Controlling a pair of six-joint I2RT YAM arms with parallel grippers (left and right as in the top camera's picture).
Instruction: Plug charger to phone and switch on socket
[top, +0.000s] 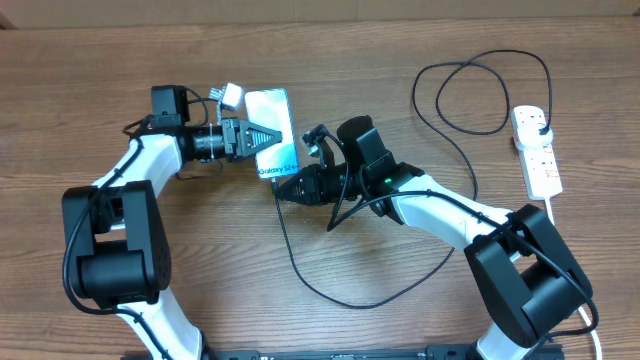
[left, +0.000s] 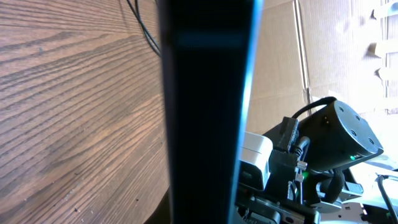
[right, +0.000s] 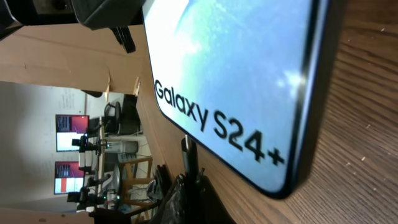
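The phone (top: 273, 120) with a light blue screen reading "Galaxy S24+" is held tilted up off the table. My left gripper (top: 262, 138) is shut on its side. In the left wrist view the phone (left: 205, 112) shows as a dark edge-on band. My right gripper (top: 287, 190) is shut on the connector tip (right: 188, 152) of the black charger cable (top: 340, 298), right by the bottom edge of the phone (right: 236, 68). I cannot tell whether they touch. The cable loops across the table to a black plug (top: 535, 120) in the white socket strip (top: 540, 165).
The socket strip's white cord (top: 552, 208) runs toward the front right. The cable's big loop (top: 480, 90) lies at the back right. The right arm (left: 336, 143) stands close to the right of the phone. A small white piece (top: 231, 96) sits by the left wrist.
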